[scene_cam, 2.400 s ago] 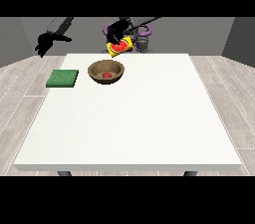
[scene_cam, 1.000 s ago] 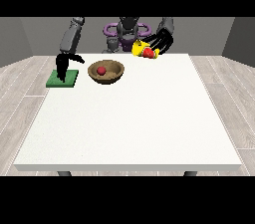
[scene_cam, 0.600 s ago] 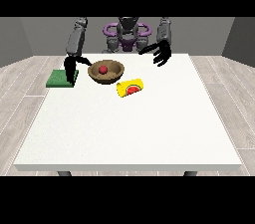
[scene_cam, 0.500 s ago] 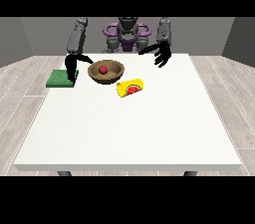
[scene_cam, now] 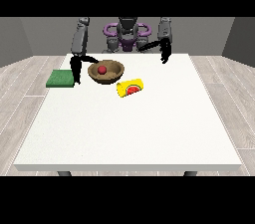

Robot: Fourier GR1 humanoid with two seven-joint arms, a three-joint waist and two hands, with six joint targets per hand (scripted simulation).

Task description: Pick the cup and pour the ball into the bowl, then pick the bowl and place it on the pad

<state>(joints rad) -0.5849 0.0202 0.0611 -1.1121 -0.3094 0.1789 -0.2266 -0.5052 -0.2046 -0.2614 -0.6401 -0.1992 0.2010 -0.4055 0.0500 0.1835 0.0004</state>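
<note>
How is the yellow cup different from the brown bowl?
The cup is yellow with a red picture and lies tipped on its side; the bowl is brown, wider, and sits upright. The bowl holds the red ball; the cup holds nothing visible. Both rest on the white table.

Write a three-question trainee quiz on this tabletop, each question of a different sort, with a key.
1. True or false: the red ball lies inside the brown bowl.
2. How does the yellow cup lie? A) upright B) on its side C) inside the bowl
3. Fill in: the hand at the view's left hangs between the bowl and the green ____.

Key: 1 true; 2 B; 3 pad.
</note>
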